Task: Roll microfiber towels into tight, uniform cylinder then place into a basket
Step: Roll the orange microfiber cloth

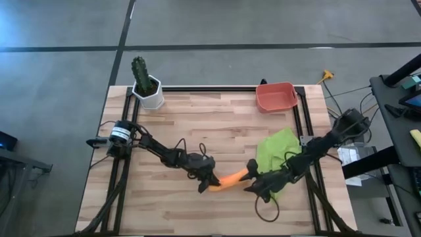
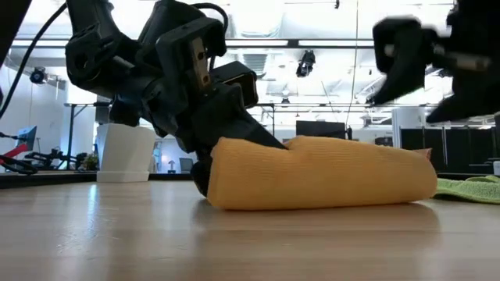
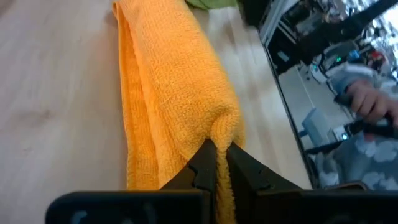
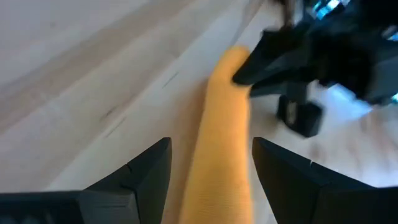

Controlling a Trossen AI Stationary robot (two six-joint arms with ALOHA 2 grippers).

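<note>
The orange towel [image 1: 230, 178] lies rolled into a thick cylinder on the table's near middle; in the low view the roll [image 2: 320, 173] rests lengthwise on the wood. My left gripper [image 3: 216, 155] is shut on the roll's left end. My right gripper [image 4: 211, 149] hovers open above the roll's right end [image 2: 414, 176], one finger to each side of it, touching nothing. The green towel [image 1: 279, 151] lies crumpled flat to the right, partly under my right arm. The red basket [image 1: 275, 97] stands at the far right. My left gripper pinches a bunched fold of cloth [image 3: 224, 127] at the orange roll's left end between its two fingers. The fingers come slanting down from the table's left and lie along the roll. The roll rests on the table along its whole length.
A white pot with a cactus [image 1: 146, 84] stands at the far left corner. A black frame rail [image 1: 302, 125] runs along the table's right side. A person's hand [image 3: 373, 102] shows beyond that edge. Bare wood lies at the near left and middle.
</note>
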